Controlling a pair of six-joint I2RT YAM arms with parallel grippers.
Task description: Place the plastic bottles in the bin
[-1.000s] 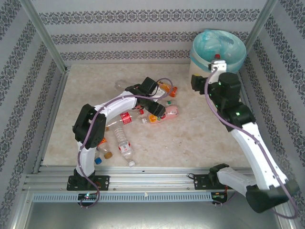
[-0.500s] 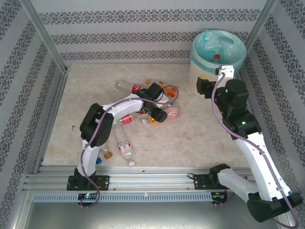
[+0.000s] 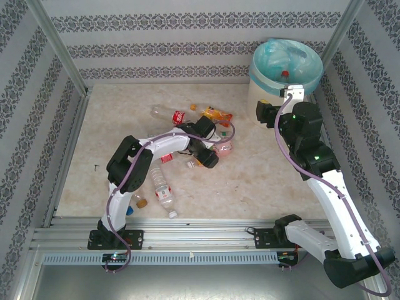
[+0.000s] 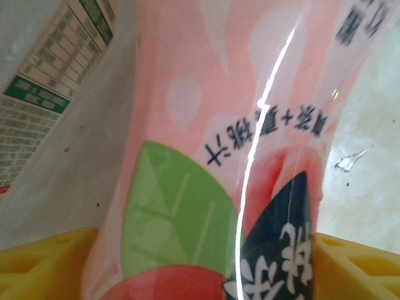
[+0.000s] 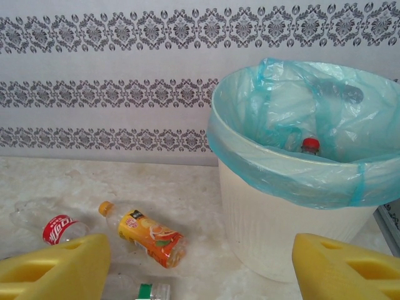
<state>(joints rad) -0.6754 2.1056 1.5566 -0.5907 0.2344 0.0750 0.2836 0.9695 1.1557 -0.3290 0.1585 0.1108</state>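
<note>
left gripper (image 4: 203,269) around pink-labelled bottle (image 4: 219,125)

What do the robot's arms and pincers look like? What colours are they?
The left arm and right arm are white tubes with chunky black joints. A thin purple cable loops along each. Tiny green lights glow on the right one. The left pincer and right pincer have blocky yellow fingers.
</note>
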